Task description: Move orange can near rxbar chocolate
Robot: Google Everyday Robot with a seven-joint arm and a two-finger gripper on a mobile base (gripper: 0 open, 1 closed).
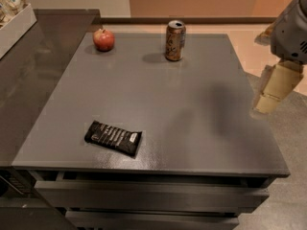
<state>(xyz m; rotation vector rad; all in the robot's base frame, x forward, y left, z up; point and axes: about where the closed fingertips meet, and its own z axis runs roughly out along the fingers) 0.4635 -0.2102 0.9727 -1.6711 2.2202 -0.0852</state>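
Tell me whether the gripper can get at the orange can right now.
Probably yes. The gripper hangs beyond the right edge of the table, and nothing stands between it and the orange can. The red apple sits apart on the can's far side; the rxbar chocolate lies near the front.

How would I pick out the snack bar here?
On the grey table, an apple and a can stand at the far edge; the gripper hangs beyond the right edge. The snack bar lies front left, the only flat, black thing.
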